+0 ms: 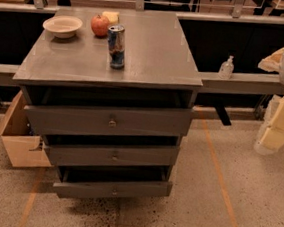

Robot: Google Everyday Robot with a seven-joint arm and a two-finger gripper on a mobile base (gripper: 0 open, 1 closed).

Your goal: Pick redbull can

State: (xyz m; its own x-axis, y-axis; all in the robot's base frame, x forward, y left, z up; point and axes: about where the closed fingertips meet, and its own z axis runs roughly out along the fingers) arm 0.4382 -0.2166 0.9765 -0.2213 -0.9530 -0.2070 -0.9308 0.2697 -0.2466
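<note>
The redbull can [116, 46] stands upright on the grey cabinet top [152, 56], left of the middle and toward the front. It is slim, blue and silver with a shiny top. A red apple [100, 25] sits just behind it. My gripper [273, 135] hangs at the far right edge of the view, off to the side of the cabinet and higher than its top, far from the can. It holds nothing that I can see.
A white bowl [62, 26] and a yellow object [111, 16] sit at the back left of the top. Three drawers [112, 122] stand partly pulled out. A sanitizer bottle [227, 67] is on the right ledge, and a cardboard box [19, 139] on the floor at left.
</note>
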